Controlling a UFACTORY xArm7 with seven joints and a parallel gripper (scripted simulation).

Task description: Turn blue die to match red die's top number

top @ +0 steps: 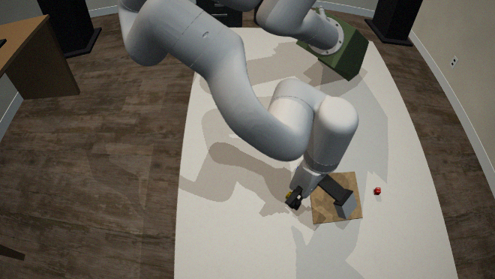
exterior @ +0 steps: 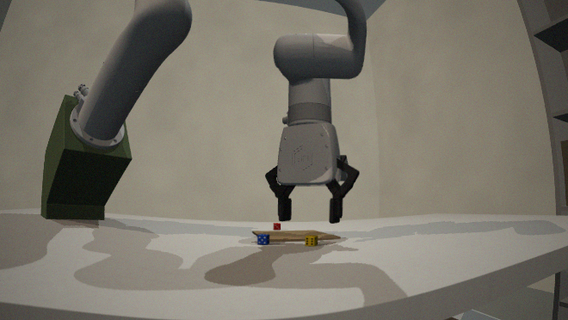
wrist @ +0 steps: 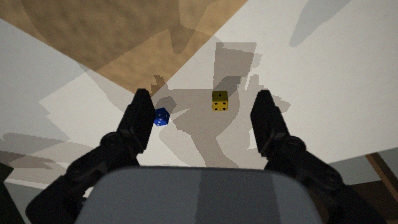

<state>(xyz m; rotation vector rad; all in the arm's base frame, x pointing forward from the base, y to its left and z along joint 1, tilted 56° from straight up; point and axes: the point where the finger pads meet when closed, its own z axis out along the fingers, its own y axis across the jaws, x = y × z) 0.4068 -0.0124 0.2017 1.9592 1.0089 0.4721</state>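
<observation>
The blue die [exterior: 262,239] lies on the white table just off the brown mat [exterior: 297,235], near its edge. In the wrist view the blue die [wrist: 161,117] sits right beside my left finger. The yellow die [wrist: 219,100] lies on the table between my fingers; it also shows in the exterior view [exterior: 311,241]. The red die [top: 377,191] lies on the table on the far side of the mat [top: 333,200]. My gripper [exterior: 310,215] [wrist: 202,101] hovers above the mat's edge and the dice, open and empty. In the top view the arm hides the blue die.
The arm's green base [top: 339,52] stands at the far end of the table. A wooden desk [top: 26,56] stands off to the left on the floor. The table's edges run left and right of the mat.
</observation>
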